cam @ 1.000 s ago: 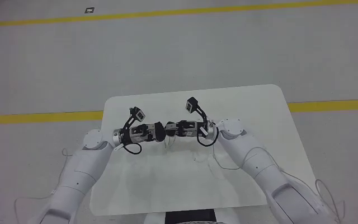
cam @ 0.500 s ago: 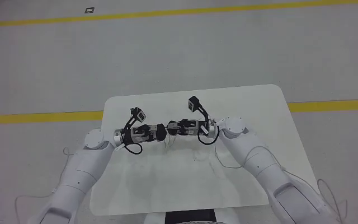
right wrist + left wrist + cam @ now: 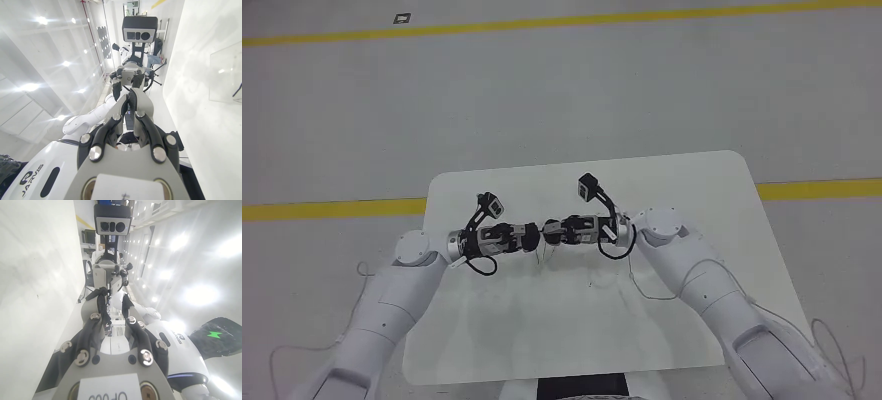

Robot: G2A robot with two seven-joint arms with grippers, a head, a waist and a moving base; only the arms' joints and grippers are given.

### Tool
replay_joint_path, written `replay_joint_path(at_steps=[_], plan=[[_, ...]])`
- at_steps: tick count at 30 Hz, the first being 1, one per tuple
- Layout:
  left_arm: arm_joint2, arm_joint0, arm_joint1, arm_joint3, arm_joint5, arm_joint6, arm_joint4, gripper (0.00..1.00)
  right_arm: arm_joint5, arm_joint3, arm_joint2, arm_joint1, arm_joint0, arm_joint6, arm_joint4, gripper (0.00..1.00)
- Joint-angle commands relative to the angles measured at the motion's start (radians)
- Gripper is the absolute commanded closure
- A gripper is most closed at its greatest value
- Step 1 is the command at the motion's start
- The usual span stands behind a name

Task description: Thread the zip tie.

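Tip to tip above the middle of the tabletop (image 3: 692, 190): left hand (image 3: 532, 237) and right hand (image 3: 548, 234). Left hand partly open, fingers a little apart, the right one's tips poking in between. Right hand pinched almost flat, anything caught in the pinch too hidden to tell. Zip tie (image 3: 542, 252) barely traceable: a thin dark strip hanging just under the meeting fingertips. White label (image 3: 109, 384) on the left wrist, print cut off at the edge.
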Motion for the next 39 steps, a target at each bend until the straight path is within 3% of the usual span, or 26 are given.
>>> replay_joint_path(at_steps=[1, 7, 21, 29, 30, 31, 32, 33, 39], plan=[[0.002, -0.001, 0.000, 0.001, -0.002, -0.001, -0.001, 0.80, 0.001, 0.001, -0.007, -0.001, 0.002, 0.006, -0.004, 1.00], [0.008, -0.005, 0.000, 0.005, -0.002, -0.002, -0.002, 0.83, 0.000, 0.009, -0.019, -0.004, 0.006, 0.005, 0.000, 1.00], [0.018, -0.009, 0.001, 0.009, -0.003, -0.001, -0.002, 1.00, 0.000, 0.022, -0.023, -0.005, 0.014, 0.000, 0.012, 1.00], [0.021, -0.010, 0.002, 0.012, -0.005, 0.000, -0.004, 1.00, 0.001, 0.021, -0.023, -0.003, 0.014, -0.003, 0.018, 1.00], [0.021, -0.010, 0.002, 0.012, -0.006, 0.000, -0.005, 1.00, 0.001, 0.021, -0.022, -0.003, 0.014, -0.003, 0.019, 0.89], [0.021, -0.010, 0.002, 0.013, -0.006, -0.001, -0.005, 1.00, 0.001, 0.020, -0.022, -0.003, 0.014, -0.003, 0.020, 0.62], [0.020, -0.010, 0.003, 0.014, -0.006, -0.002, -0.007, 1.00, 0.000, 0.020, -0.021, -0.003, 0.013, -0.004, 0.023, 0.14], [0.020, -0.009, 0.003, 0.014, -0.006, -0.004, -0.008, 1.00, -0.001, 0.019, -0.019, -0.002, 0.012, -0.006, 0.025, 0.00], [0.002, -0.002, 0.008, 0.010, -0.006, -0.015, -0.013, 1.00, -0.016, 0.021, 0.012, 0.009, 0.000, -0.009, 0.035, 0.00]])
